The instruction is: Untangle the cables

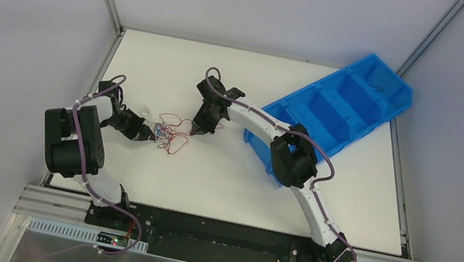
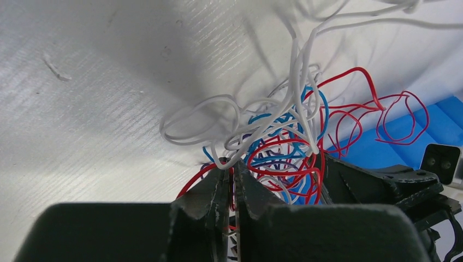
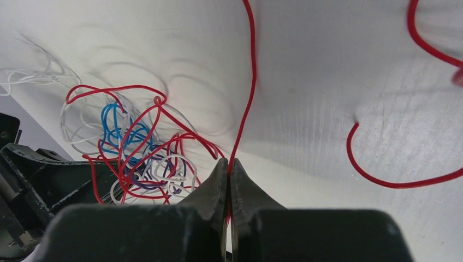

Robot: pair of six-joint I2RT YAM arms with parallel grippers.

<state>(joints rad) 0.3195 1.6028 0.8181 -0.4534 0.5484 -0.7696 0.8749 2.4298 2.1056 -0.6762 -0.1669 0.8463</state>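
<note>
From above, the cables [image 1: 169, 133] are a small messy knot of thin red, blue and white wires. They lie on the left half of the white table [image 1: 219, 186], between the two grippers. The left gripper [image 1: 152, 133] touches the knot from the left and the right gripper [image 1: 196, 132] from the far right. The blue bin [image 1: 341, 107] sits far right, well apart. There is bare table near, far and right of the knot; the table's left edge is closer.

In the left wrist view, the left gripper [image 2: 230, 183] is pinched narrow on wires at the bottom of the knot [image 2: 284, 147]. White loops spread left and far, and red loops spread right.

In the right wrist view, the right gripper [image 3: 229, 174] is pinched tight on one red wire [image 3: 250, 93] that runs far away. The knot [image 3: 142, 147] lies just to its left. Bare table lies ahead.
</note>
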